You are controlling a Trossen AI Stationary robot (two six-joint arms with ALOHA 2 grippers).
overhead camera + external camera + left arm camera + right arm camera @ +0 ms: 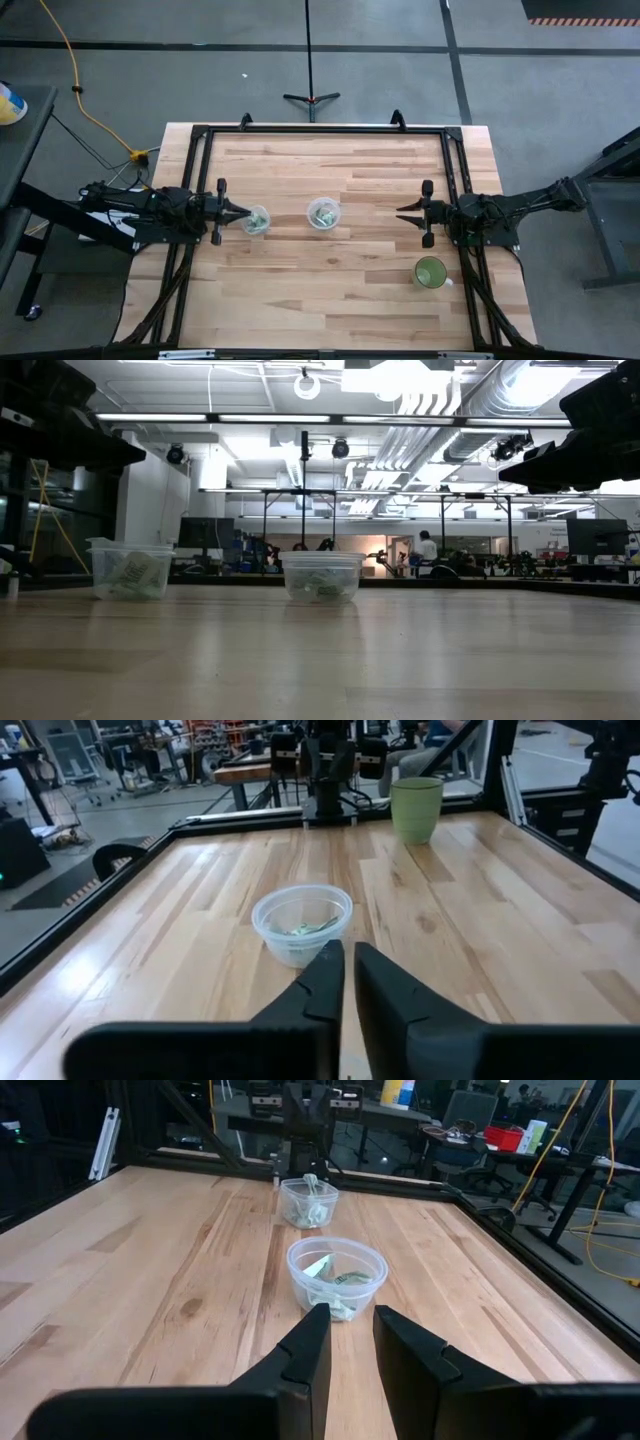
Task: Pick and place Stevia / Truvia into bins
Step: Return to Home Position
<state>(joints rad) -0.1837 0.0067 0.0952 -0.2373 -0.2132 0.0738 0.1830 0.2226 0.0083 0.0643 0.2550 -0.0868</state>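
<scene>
Two clear cups stand upright on their bases on the wooden table, the left cup (256,220) (132,570) and the middle cup (322,213) (322,578) (336,1280). Both hold pale green and white sachets (330,1270) (135,572). My left gripper (243,212) (349,960) hovers over the table at the left cup's left side, its fingers nearly together on nothing. My right gripper (402,213) (351,1320) hovers to the right of the middle cup, a little open and empty. In the left wrist view a clear cup (301,924) with sachets sits just ahead of the fingers.
An opaque green cup (431,272) (417,808) stands near the table's right edge, toward the near side of my right gripper. A black frame (320,130) runs along the table's far, left and right sides. Bare wood (320,290) lies toward the near edge.
</scene>
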